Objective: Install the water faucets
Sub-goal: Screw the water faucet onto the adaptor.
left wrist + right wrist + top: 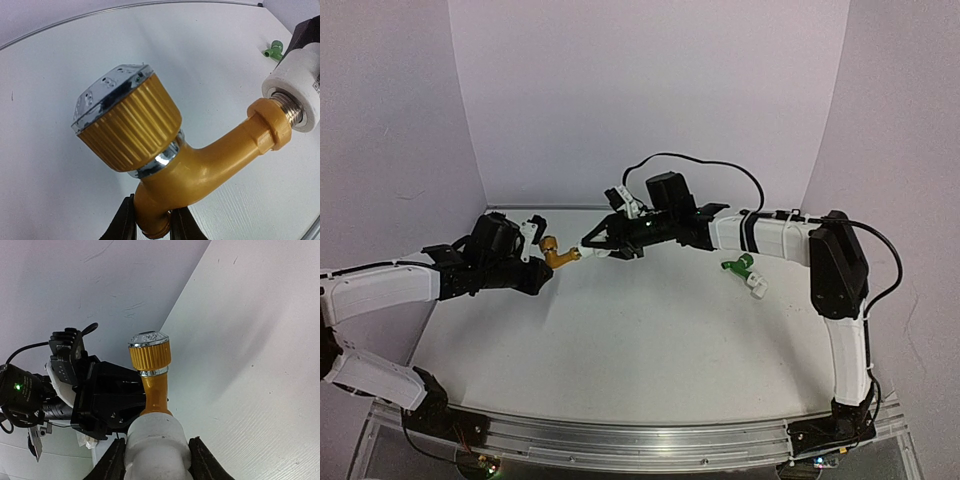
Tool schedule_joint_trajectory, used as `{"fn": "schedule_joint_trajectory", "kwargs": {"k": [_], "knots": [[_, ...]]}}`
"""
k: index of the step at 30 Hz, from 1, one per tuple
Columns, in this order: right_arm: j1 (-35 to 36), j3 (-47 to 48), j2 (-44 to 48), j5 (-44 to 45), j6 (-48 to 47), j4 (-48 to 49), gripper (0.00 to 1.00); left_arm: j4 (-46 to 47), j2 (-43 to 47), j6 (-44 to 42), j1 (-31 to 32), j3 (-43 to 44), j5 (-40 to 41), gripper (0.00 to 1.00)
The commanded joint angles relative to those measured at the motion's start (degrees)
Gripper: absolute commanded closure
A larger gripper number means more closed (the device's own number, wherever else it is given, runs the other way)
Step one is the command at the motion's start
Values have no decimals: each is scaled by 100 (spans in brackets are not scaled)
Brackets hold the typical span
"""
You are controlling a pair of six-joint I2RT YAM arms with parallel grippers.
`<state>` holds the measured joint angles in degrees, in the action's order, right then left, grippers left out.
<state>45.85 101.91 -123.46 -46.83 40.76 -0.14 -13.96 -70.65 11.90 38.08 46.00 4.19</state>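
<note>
The orange-yellow water faucet (557, 256) hangs above the table's back left. My left gripper (152, 220) is shut on its spout end, below the ribbed knob (127, 127). The faucet's threaded end (290, 107) sits in the mouth of a white pipe fitting (295, 85), with a few threads still showing. My right gripper (157, 455) is shut on that white fitting (157, 440), and the faucet (155, 385) sticks out straight ahead of it. The green faucet (738, 264) lies on the table under the right forearm, joined to another white fitting (758, 285).
White walls close the table at the back and both sides. The right arm (770, 235) reaches leftward over the table's back half. The left arm's black wrist (100, 400) sits close beside the held faucet.
</note>
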Motion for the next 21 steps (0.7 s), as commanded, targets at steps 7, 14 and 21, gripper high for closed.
{"fn": "schedule_joint_trajectory", "kwargs": {"k": [7,14,21], "knots": [[257,240,-341,-177,1222,430,100,2282,-146,-506,651,578,-275,100],[171,190,-351,-161,2240,948,100,2709,-429,-611,771,760,-87,100],[88,161,-341,-137,3202,998,100,2808,-816,-1010,1068,941,499,100]]}}
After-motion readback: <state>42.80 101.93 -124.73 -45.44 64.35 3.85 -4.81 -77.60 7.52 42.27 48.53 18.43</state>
